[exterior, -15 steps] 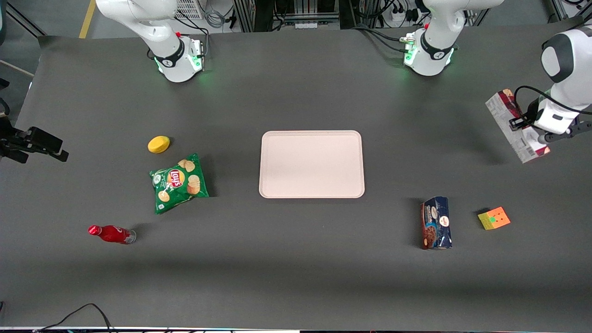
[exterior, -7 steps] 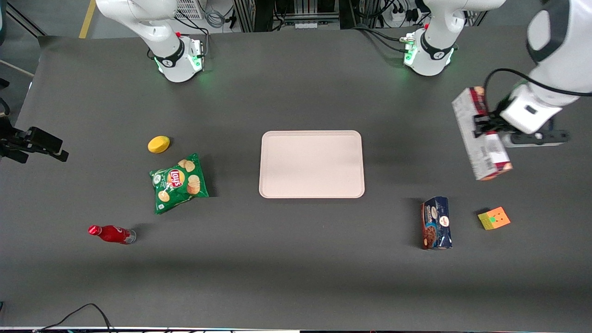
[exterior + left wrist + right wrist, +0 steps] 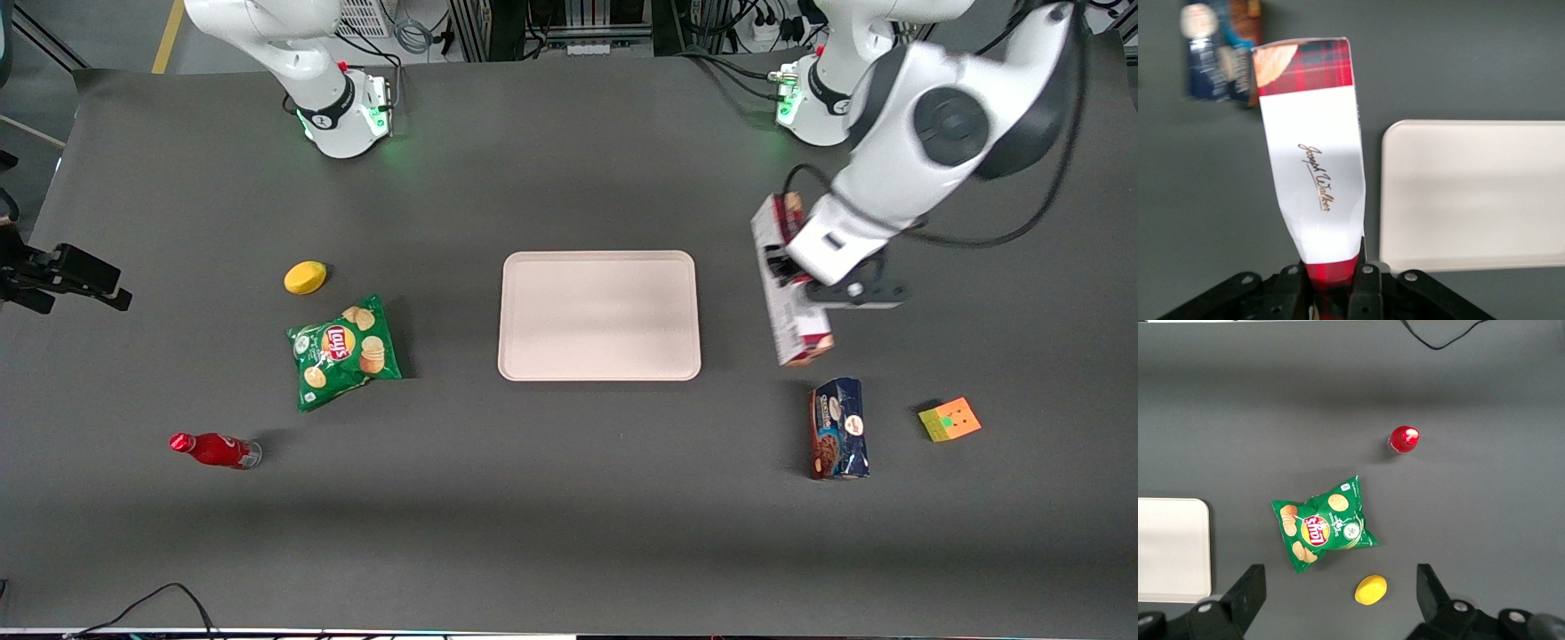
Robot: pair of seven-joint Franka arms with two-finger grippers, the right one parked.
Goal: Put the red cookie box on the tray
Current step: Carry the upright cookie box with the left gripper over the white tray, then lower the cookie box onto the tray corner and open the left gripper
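Observation:
My left gripper is shut on the red cookie box and holds it in the air above the table, beside the tray's edge toward the working arm's end. The box is a long slim carton with a white face and red plaid ends. In the left wrist view the box sticks out from between the gripper fingers, with the tray beside it. The pale pink tray lies flat in the middle of the table with nothing on it.
A dark blue cookie packet and a colourful cube lie nearer the front camera than the held box. Toward the parked arm's end lie a green chips bag, a yellow lemon-like object and a red bottle.
The left arm has carried the red cookie box from the working arm's table edge toward the tray. The grip on the box is unchanged.

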